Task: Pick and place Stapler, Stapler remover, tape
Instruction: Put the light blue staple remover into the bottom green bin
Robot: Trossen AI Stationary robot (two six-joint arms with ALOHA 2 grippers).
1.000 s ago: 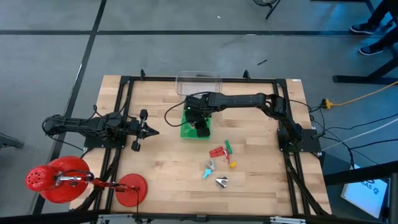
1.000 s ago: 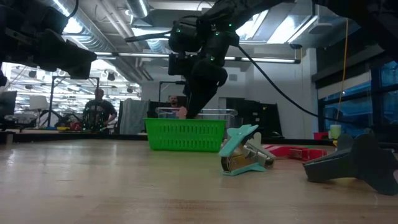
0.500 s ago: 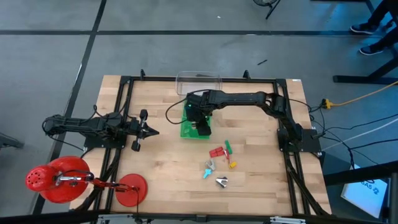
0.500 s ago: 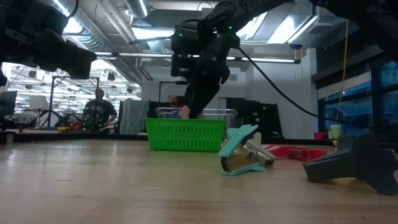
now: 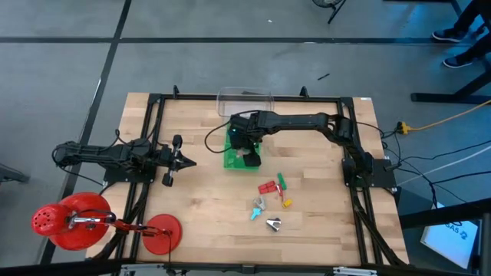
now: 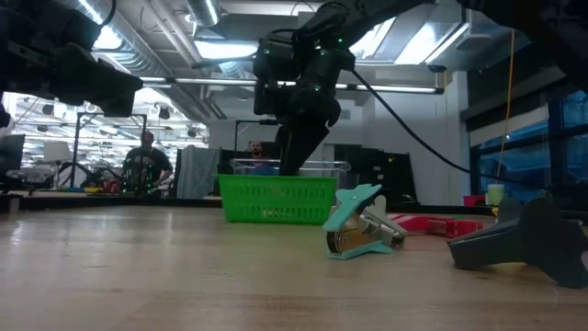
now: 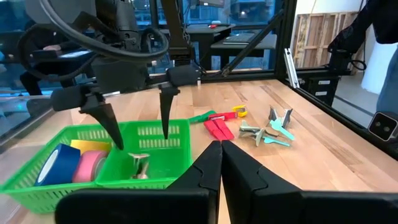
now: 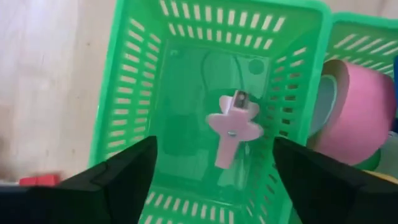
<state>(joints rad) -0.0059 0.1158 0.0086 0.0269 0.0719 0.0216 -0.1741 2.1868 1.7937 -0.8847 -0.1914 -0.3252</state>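
Green basket (image 8: 134, 93): pink staple remover (image 8: 233, 127) now lies inside, near the surface's far edge.
Right gripper (image 7: 140, 130): fingers just sprung apart above it, nothing held.
Left gripper (image 5: 175, 160): idle, closed, left edge.
Tape (image 7: 68, 165): neighbouring compartment.
Meaning: one more piece delivered; several wait mid-surface.

My right gripper (image 7: 140, 109) hangs at upper centre of the high view, fingers spread wide, empty. My left gripper (image 5: 173, 160) waits at left, fingers together.
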